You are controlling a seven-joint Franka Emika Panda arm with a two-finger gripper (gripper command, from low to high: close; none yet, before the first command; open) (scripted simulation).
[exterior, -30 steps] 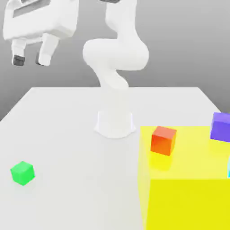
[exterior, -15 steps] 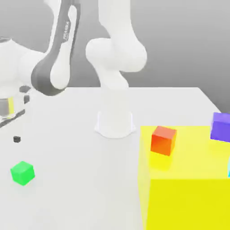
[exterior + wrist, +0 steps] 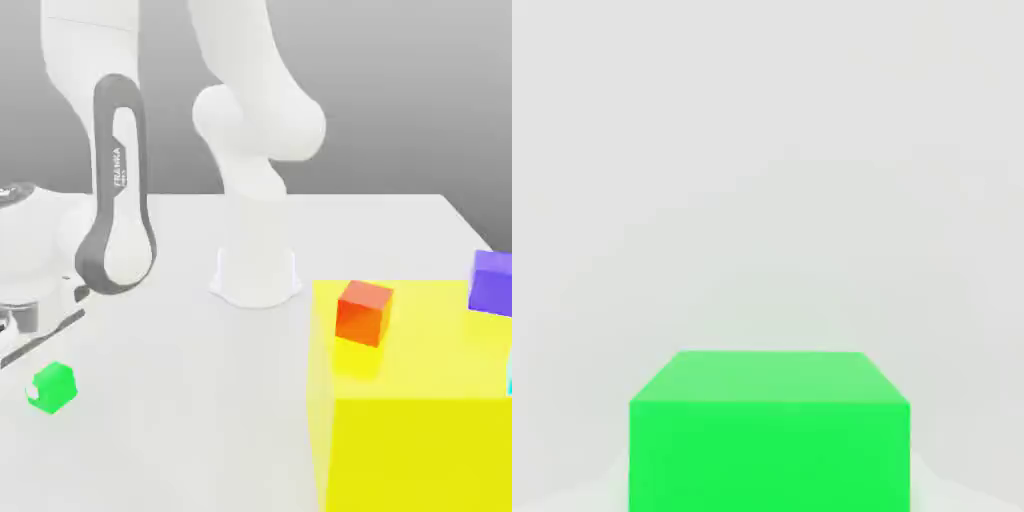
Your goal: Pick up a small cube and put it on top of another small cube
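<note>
White table (image 3: 180,420) bears green cube (image 3: 52,387) beside open gripper (image 3: 15,335).

White table (image 3: 180,420), yellow block (image 3: 420,440)

A green cube (image 3: 770,430) sits close on the pale table (image 3: 762,150); its top face shows.

You see a green cube (image 3: 52,387), an orange-red cube (image 3: 363,312) and a purple cube (image 3: 492,282) on a yellow block (image 3: 420,430), and a white table (image 3: 180,400).
</note>
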